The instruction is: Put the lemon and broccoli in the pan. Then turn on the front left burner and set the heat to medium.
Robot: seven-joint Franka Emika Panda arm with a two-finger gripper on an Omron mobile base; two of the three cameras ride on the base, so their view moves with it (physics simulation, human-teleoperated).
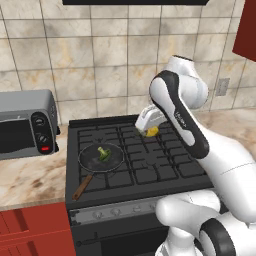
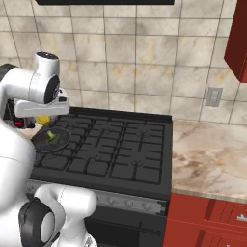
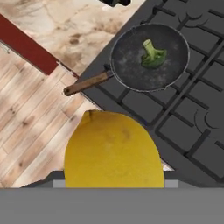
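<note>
My gripper (image 1: pixel 148 129) is shut on the lemon (image 1: pixel 153 131), holding it above the middle of the stove, right of the pan. Seen from the hand, the yellow lemon (image 3: pixel 113 151) sits large at the bottom and hides the fingertips. From the right base camera the lemon (image 2: pixel 43 119) hangs under the white hand, just above and behind the pan (image 2: pixel 42 143). The dark pan (image 1: pixel 91 160) with its brown wooden handle (image 1: pixel 81 187) rests over the front left burner and covers it. The broccoli (image 1: pixel 104 153) lies inside the pan (image 3: pixel 131 65), near its middle (image 3: pixel 153 53).
A grey toaster oven (image 1: pixel 25 125) stands on the counter left of the stove. The stove knobs (image 1: pixel 115 212) run along its front panel. Marble counter (image 2: pixel 212 154) extends right of the stove, with red cabinets (image 2: pixel 207 219) below.
</note>
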